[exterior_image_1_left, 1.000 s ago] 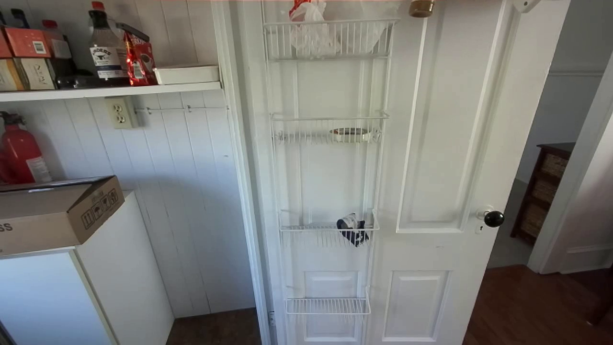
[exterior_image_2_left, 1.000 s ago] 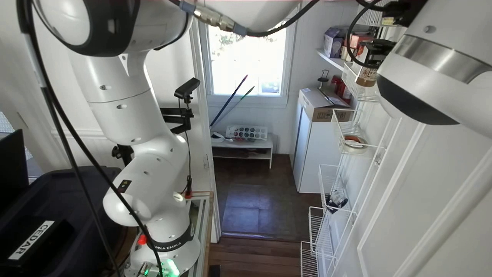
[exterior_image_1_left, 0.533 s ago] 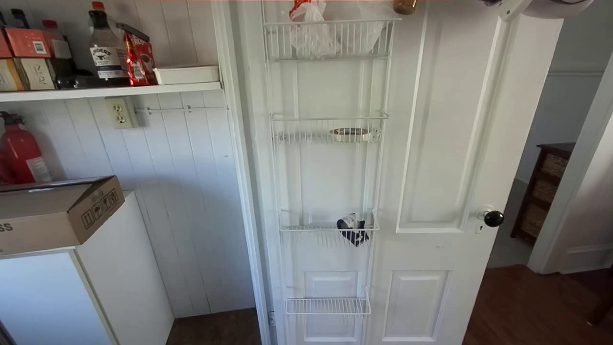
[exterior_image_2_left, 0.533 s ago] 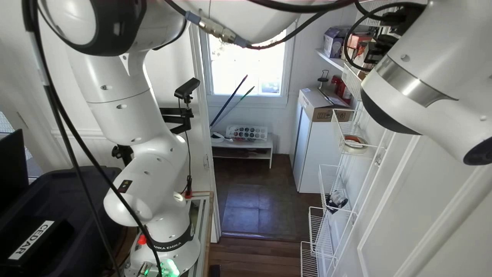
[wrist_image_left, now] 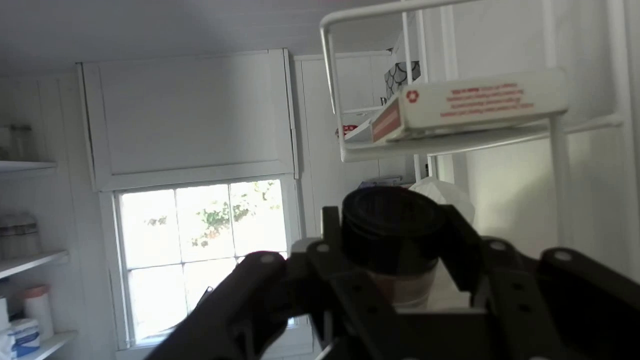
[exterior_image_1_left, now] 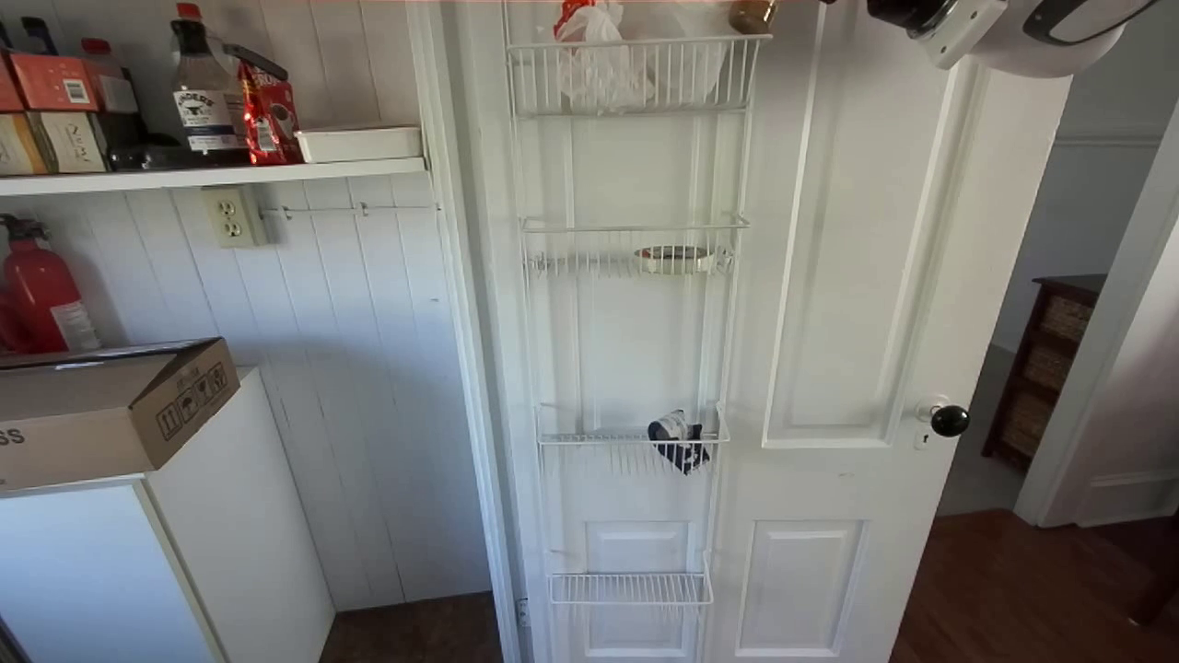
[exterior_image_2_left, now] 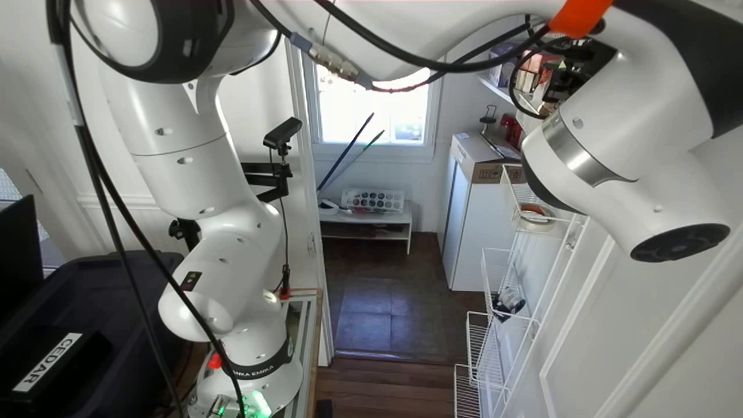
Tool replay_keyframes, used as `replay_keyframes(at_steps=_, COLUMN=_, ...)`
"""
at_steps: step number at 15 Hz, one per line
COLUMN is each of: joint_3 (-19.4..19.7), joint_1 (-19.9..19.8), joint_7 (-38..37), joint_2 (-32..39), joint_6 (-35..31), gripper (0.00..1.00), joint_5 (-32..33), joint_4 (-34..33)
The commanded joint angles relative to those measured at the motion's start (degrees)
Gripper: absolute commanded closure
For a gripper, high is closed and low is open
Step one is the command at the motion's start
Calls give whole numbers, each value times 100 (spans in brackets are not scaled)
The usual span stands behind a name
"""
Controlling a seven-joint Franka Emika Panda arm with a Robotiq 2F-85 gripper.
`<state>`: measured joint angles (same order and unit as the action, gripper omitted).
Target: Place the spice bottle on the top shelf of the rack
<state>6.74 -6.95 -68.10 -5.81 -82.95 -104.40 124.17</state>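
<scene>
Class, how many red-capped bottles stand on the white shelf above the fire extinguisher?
2, in an exterior view: one bottle beside the red bag, another bottle beside the orange box. Others may be hidden behind these.

Wrist view: upper wire shelf w/ box blocks above-R of spice bottle clamped btwn the jaws; open air L, twd window. In an ext. view, bag hogs mid of rack bskt; narrow gaps both ends, bottle's base near R one, depth unclear.
</scene>
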Motion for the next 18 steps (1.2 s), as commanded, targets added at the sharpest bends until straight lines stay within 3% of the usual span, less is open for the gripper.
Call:
replay_keyframes(at_steps=1, joint_3=-86, joint_1=107, joint_7=431, joint_2=-165, joint_6=-162, gripper=74, joint_5=-367, joint_4=279)
replay_keyframes(at_steps=8, joint_3=-215, joint_1=207, joint_7=1532, joint_2=-122, joint_6=-319, gripper=74, joint_5=-508, joint_4=241)
replay_keyframes(at_steps=18, joint_3=-386, joint_1=286, joint_7=2125, joint_2=-58, joint_6=-1549, gripper=74, joint_5=-97, joint_4=-53)
